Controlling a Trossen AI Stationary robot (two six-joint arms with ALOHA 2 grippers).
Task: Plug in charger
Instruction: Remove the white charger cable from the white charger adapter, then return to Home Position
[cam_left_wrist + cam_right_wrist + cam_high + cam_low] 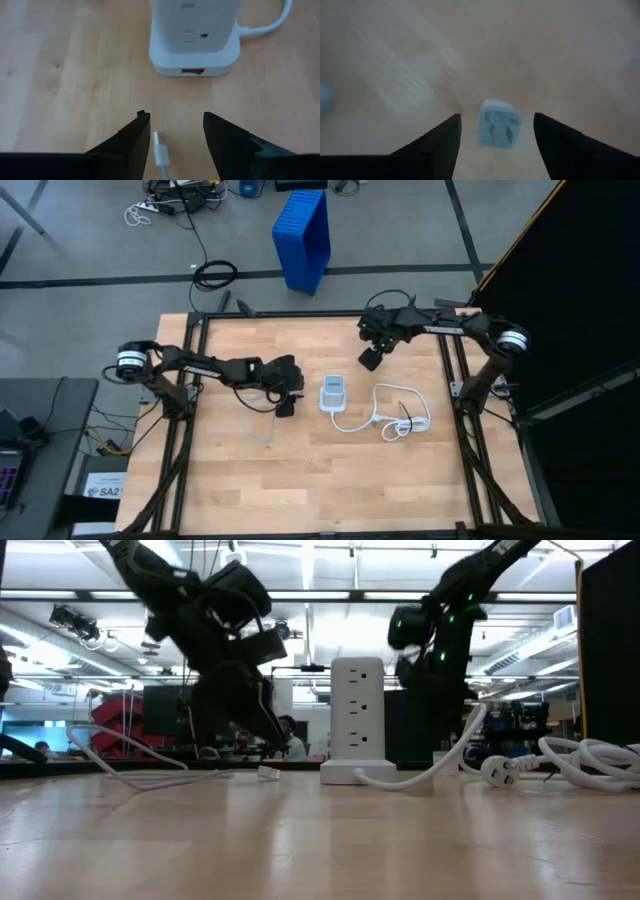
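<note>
Power strip tower, pale grey-white rounded brick (333,393) mid-frame with white coiled cord (398,418), left gripper (285,404) open over thin cable plug (161,154), right gripper (370,359) open, empty.

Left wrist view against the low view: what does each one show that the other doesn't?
Only the left wrist view shows the red switch on the power strip tower's base and the open left pincer straddling the thin cable's plug. Only the low view shows the right arm, the thick cord's plug and the room behind. Both show the power strip tower, that small plug and the wooden table.
</note>
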